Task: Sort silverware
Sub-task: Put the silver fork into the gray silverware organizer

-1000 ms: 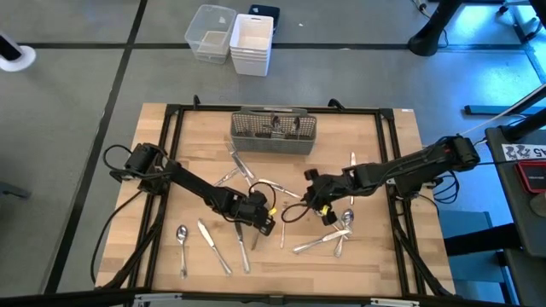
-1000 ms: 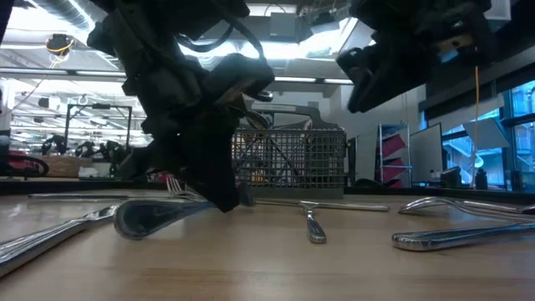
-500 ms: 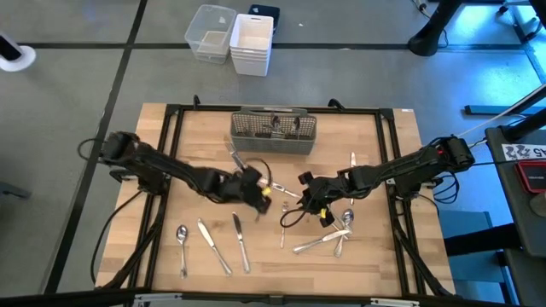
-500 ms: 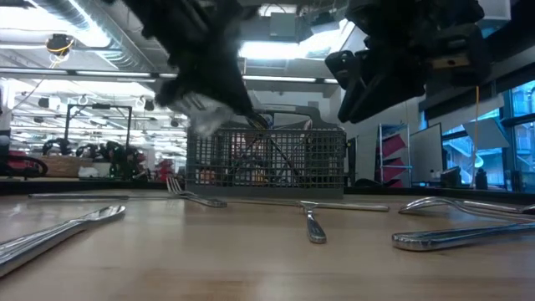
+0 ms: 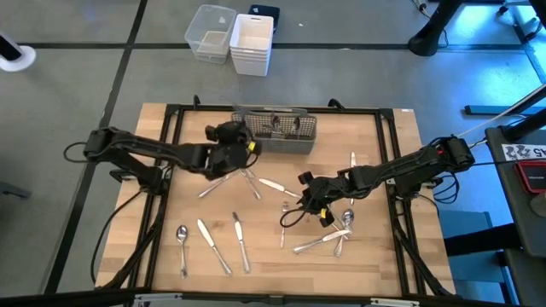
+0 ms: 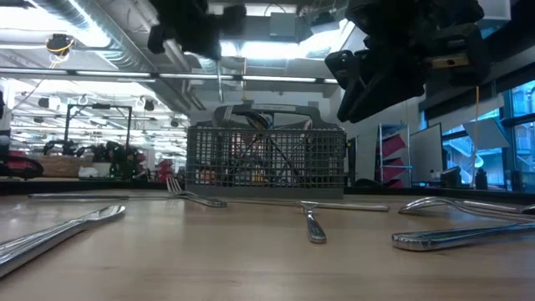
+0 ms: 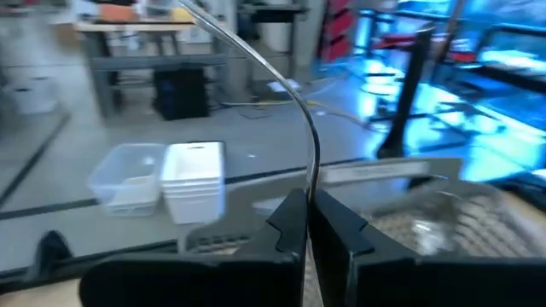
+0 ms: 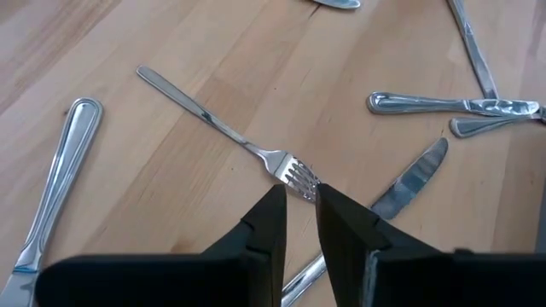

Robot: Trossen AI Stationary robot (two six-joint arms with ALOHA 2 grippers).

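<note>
Silverware lies scattered on the wooden table: a spoon, two knives, crossed forks and a pile at the right. The grey mesh caddy stands at the far edge. My left gripper is raised beside the caddy's left end, shut on one slim curved piece of silverware; what kind it is I cannot tell. My right gripper hangs above the table right of centre. Its fingers are a little apart, above the tines of a fork that lies flat. My left gripper pinches one end of the curved silver piece between its two fingers. The fingers point roughly level toward the table's far edge. The piece sticks out beyond the fingertips and bends away, lifted clear of the table.
Black frame rails run along the table's sides. White stacked bins and a clear bin stand on the floor beyond the far edge. A knife lies at the centre, between the two grippers.
My left gripper has risen from the table's middle near the knives and gone toward the far edge, up to the caddy's left end. It has tipped from pointing down to roughly level. The piece it holds has been lifted clear of the table.
</note>
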